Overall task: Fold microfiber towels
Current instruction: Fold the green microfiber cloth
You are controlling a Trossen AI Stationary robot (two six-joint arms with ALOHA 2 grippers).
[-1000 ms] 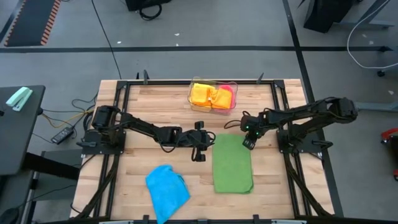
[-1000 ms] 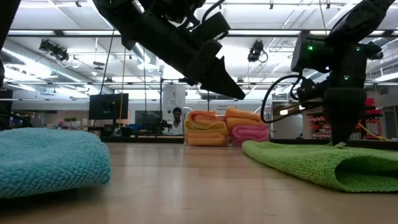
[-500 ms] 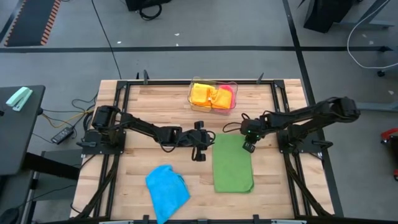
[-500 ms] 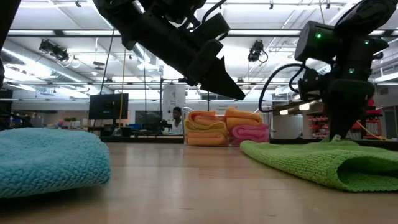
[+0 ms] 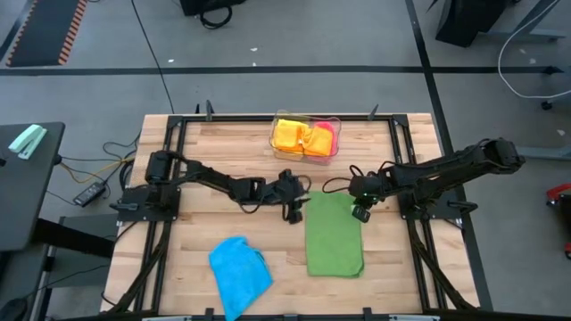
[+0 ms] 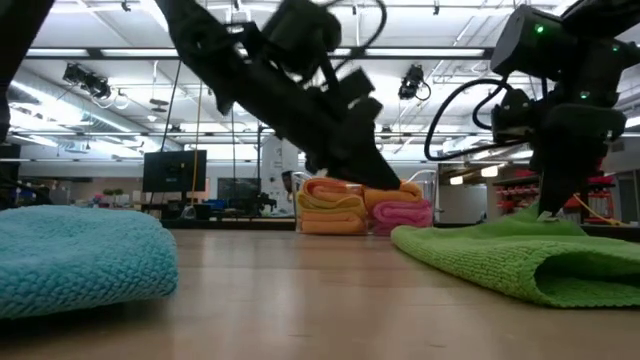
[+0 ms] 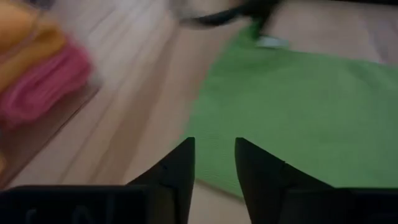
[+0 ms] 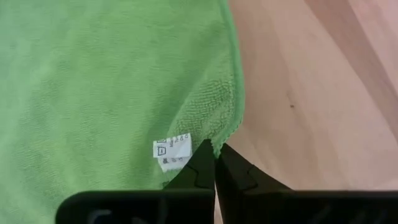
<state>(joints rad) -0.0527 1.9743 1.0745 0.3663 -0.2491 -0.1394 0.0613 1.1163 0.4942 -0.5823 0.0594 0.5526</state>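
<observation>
A green microfiber towel (image 5: 335, 236) lies on the table right of centre, and the low view shows it doubled along its near side (image 6: 560, 285). My right gripper (image 5: 360, 214) is shut on its far right corner. My left gripper (image 5: 295, 212) stands open at the towel's far left corner (image 7: 205, 134), its fingers in the air above and just short of it, not touching the towel. A crumpled blue towel (image 5: 239, 272) lies near the front left. Folded orange, yellow and pink towels sit in a clear tray (image 5: 306, 136) at the far edge. My right gripper pinches the green towel's edge at its far right corner (image 8: 219, 144) between its two fingers, beside a white tag (image 8: 172, 153). The fingers come steeply from above. The corner (image 6: 530, 222) is raised a little and the remainder lies on the table. One layer or several, I cannot tell.
Bare wooden tabletop (image 5: 223, 223) lies between the blue towel and the green one. The tray stands close behind both grippers. A black frame (image 5: 178, 125) runs around the table's edges.
My left gripper has dropped, rolled and gone toward the green towel's far left corner. My right gripper has shifted a little toward the near edge and up. The green towel's far right corner has risen slightly with it, while the rest of the towel stays flat.
</observation>
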